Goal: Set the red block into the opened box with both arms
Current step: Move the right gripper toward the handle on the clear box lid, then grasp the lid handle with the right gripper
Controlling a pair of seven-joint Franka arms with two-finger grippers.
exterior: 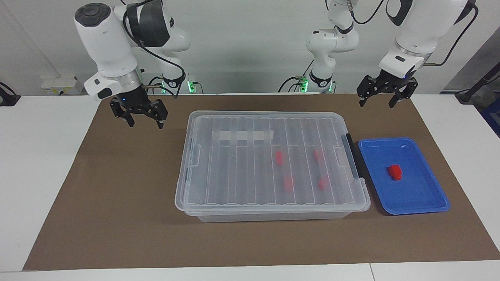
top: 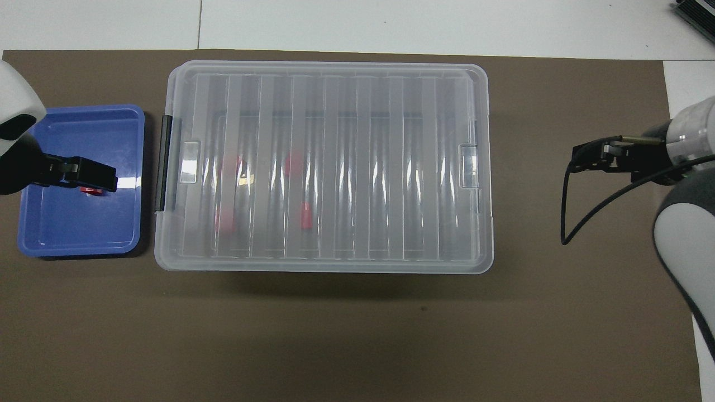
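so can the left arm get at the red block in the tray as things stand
Probably yes. The red block lies alone in the open blue tray, nothing covering it. The left gripper hangs open above the mat near the tray, with nothing between them.

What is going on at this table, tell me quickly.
Nothing is held yet. The box sits mid-table with its lid on and four red blocks inside. The red block to be moved lies in the blue tray, beside the box toward the left arm's end. The right gripper, open, hangs over the brown mat near the box's other end. The left gripper, open, waits raised over the blue tray's end of the mat.
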